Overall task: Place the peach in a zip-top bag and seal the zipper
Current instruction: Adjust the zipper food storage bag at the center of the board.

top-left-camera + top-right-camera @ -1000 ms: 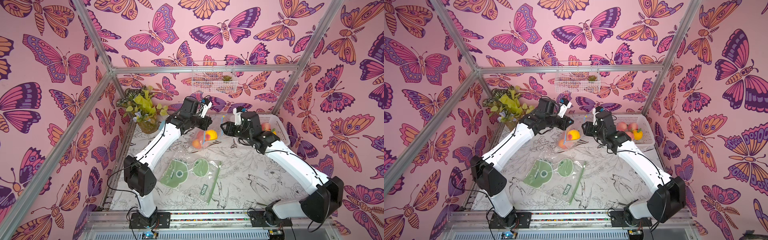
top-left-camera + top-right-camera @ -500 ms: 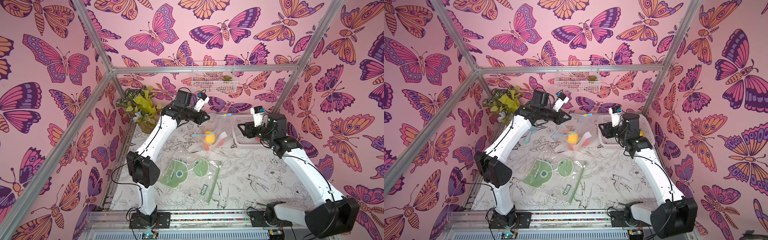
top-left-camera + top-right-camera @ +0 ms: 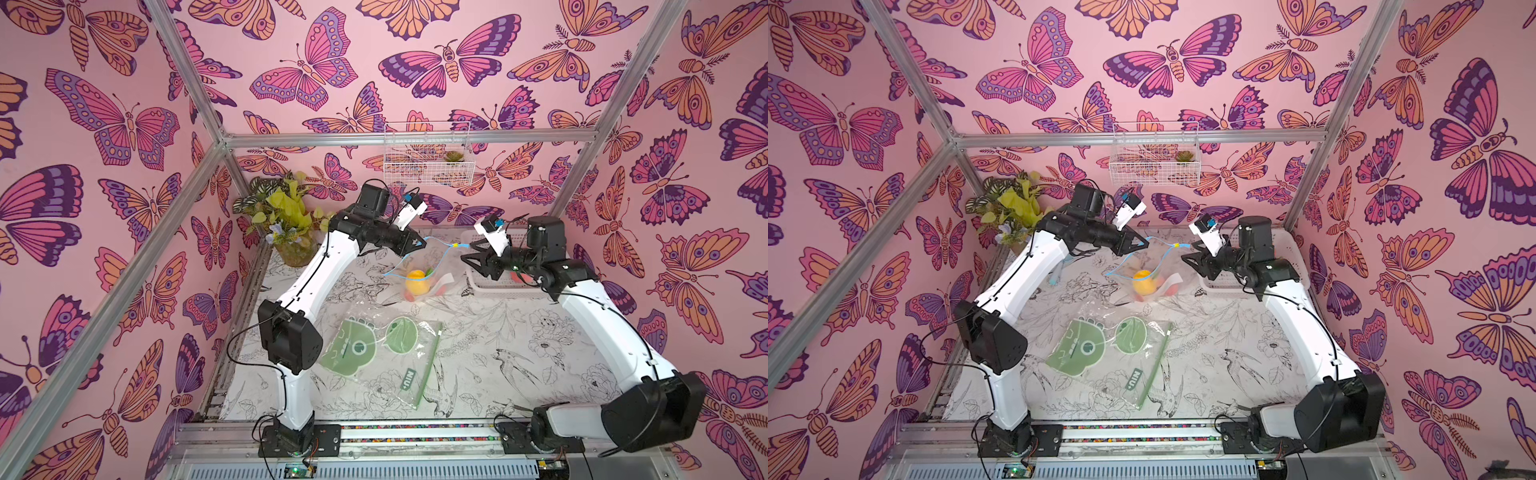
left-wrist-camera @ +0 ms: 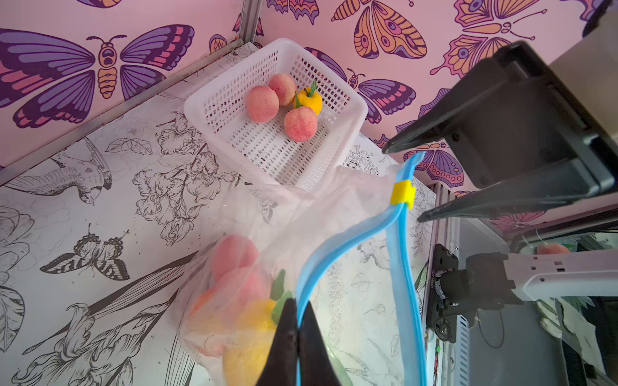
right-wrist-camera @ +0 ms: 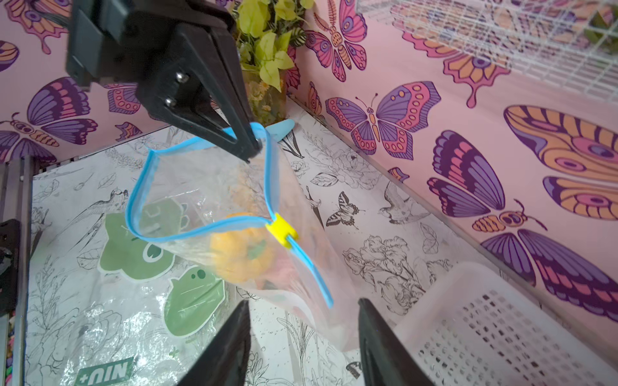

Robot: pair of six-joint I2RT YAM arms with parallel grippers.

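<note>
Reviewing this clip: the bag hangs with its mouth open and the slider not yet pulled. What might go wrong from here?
1. The left gripper pinches only the blue zipper track of the zip-top bag, which is loaded with peaches and a yellow fruit. The thin strip may slip out.
2. The right gripper is open and off the yellow slider, a small target it may miss.
3. The track is bowed, so the slider may jam.

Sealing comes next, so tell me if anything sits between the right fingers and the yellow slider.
The blue end of the zipper track does. The right fingers stand open, facing the slider with that track end between them; the left fingers pinch the bag farther along.
</note>
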